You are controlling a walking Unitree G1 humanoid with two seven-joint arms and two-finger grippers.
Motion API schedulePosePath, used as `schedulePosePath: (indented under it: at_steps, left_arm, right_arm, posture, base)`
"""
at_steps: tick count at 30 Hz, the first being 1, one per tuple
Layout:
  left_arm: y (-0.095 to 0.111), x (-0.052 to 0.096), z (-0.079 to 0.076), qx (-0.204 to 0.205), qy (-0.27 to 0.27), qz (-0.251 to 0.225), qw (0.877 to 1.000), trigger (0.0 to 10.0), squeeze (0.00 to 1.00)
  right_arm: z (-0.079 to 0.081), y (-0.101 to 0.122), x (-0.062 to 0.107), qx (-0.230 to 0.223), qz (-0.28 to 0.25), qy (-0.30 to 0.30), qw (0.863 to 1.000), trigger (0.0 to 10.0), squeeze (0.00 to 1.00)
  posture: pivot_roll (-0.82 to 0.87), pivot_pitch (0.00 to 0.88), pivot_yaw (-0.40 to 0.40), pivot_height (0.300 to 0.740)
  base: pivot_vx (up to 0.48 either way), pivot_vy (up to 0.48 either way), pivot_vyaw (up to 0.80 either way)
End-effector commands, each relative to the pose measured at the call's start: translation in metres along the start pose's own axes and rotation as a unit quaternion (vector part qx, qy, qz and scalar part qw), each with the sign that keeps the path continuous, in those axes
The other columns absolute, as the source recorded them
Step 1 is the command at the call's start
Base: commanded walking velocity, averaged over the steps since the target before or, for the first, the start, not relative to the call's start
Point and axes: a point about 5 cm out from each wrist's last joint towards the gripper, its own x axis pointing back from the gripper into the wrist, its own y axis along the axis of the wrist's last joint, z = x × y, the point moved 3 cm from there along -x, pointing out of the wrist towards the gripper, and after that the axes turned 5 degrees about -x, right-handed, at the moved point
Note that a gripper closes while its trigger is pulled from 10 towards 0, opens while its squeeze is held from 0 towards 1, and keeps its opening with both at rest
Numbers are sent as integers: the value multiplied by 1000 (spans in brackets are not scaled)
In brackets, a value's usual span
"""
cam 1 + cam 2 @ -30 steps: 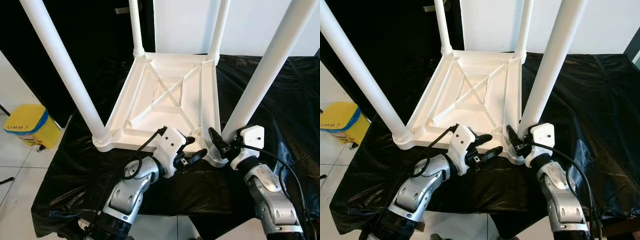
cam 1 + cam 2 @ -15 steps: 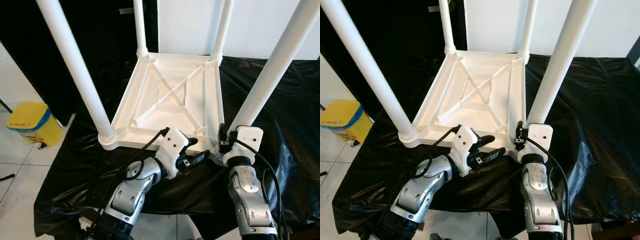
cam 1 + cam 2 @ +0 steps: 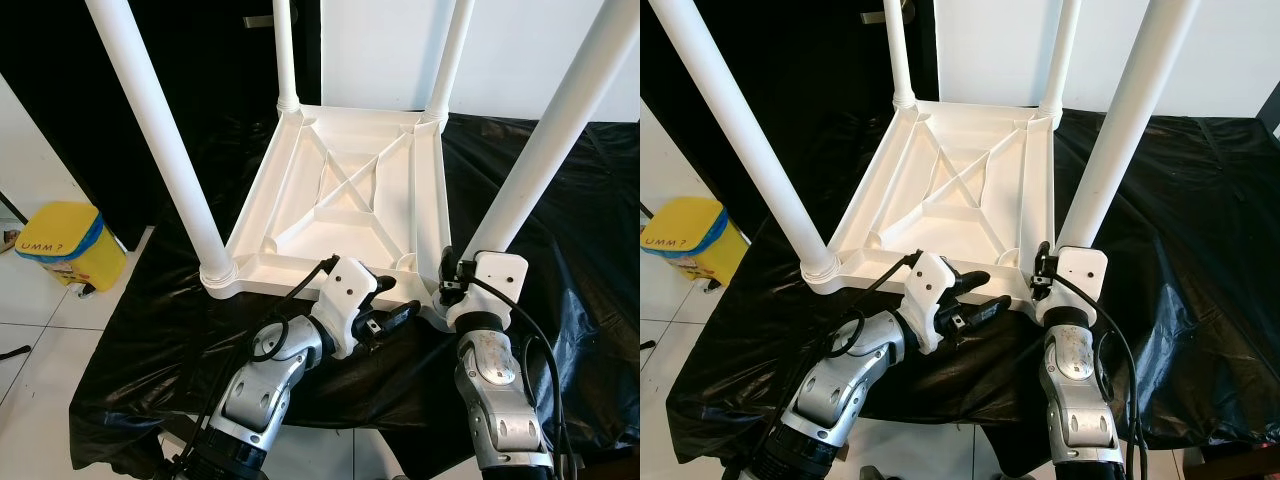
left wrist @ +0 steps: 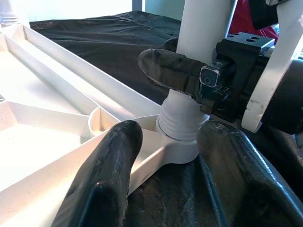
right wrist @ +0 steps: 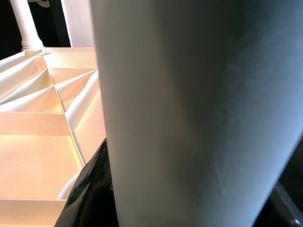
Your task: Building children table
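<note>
We've got the upside-down white table (image 3: 345, 195) sitting mid-frame on the black sheet (image 3: 560, 200), our right gripper (image 3: 452, 283) clamped round its near-right leg (image 3: 540, 170) at lower right, and our left gripper (image 3: 385, 303) spread wide at the near edge.

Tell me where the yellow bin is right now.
The yellow bin sits on the white floor at the robot's far left, beside the black-draped surface holding the upturned white table, left of its near-left leg.
</note>
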Motion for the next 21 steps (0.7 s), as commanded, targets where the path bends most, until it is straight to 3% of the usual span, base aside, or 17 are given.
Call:
schedulePosePath:
  at_steps: [1, 2, 3, 6, 7, 8, 13, 17, 18, 19, 20, 21]
  left_arm:
    - [-4, 2, 4, 0, 36, 13, 999, 10000, 0]
    - [-4, 2, 4, 0, 36, 13, 999, 10000, 0]
    - [-4, 2, 5, -1, 40, 13, 999, 10000, 0]
    - [-4, 2, 6, -2, 43, 12, 999, 10000, 0]
    - [-3, 2, 7, -4, 46, 12, 999, 10000, 0]
    - [-3, 2, 7, -4, 47, 13, 999, 10000, 0]
    - [-3, 3, 8, -6, 51, 14, 999, 10000, 0]
    - [-3, 3, 8, -7, 51, 14, 999, 10000, 0]
    - [-4, 2, 9, -8, 50, 14, 999, 10000, 0]
    - [-4, 2, 9, -8, 50, 14, 999, 10000, 0]
    - [-4, 2, 9, -10, 50, 15, 999, 10000, 0]
    - [-3, 2, 9, -10, 50, 15, 999, 10000, 0]
  right_arm:
    - [-18, -22, 1, 23, 49, -37, 998, 10000, 0]
    - [-18, -22, 1, 23, 49, -37, 998, 10000, 0]
    - [-18, -21, 0, 21, 48, -33, 998, 10000, 235]
    - [-18, -21, -1, 20, 48, -31, 998, 10000, 235]
    - [-19, -20, -2, 21, 45, -27, 998, 10000, 694]
    - [-18, -18, -2, 20, 41, -16, 999, 10000, 1000]
    - [-17, -7, -1, 2, 21, 66, 998, 10000, 1000]
    - [-17, -5, -1, 3, 19, 81, 997, 10000, 1000]
    - [-19, -4, -1, 6, 20, 127, 992, 10000, 1000]
    - [-19, -4, -1, 6, 20, 127, 992, 10000, 1000]
    - [-19, -3, -1, 9, 24, 157, 987, 10000, 145]
    - [-19, -3, -2, 14, 26, 181, 983, 10000, 0]
  posture:
    - [-146, 88, 9, 740]
    - [-146, 88, 9, 740]
    - [-145, 89, 9, 740]
    - [-145, 90, 9, 740]
    - [-145, 92, 10, 740]
    - [-145, 94, 11, 740]
    - [-152, 100, 18, 740]
    - [-152, 100, 18, 740]
    - [-157, 101, 22, 740]
    - [-157, 101, 22, 740]
    - [-156, 101, 23, 740]
    - [-157, 101, 23, 740]
  base:
    - [0, 0, 0]
    - [0, 0, 0]
    - [0, 0, 0]
    - [0, 0, 0]
    - [0, 0, 0]
    - [0, 0, 0]
    - [0, 0, 0]
    - [0, 0, 0]
    - [0, 0, 0]
    - [0, 0, 0]
    - [0, 0, 0]
    - [0, 0, 0]
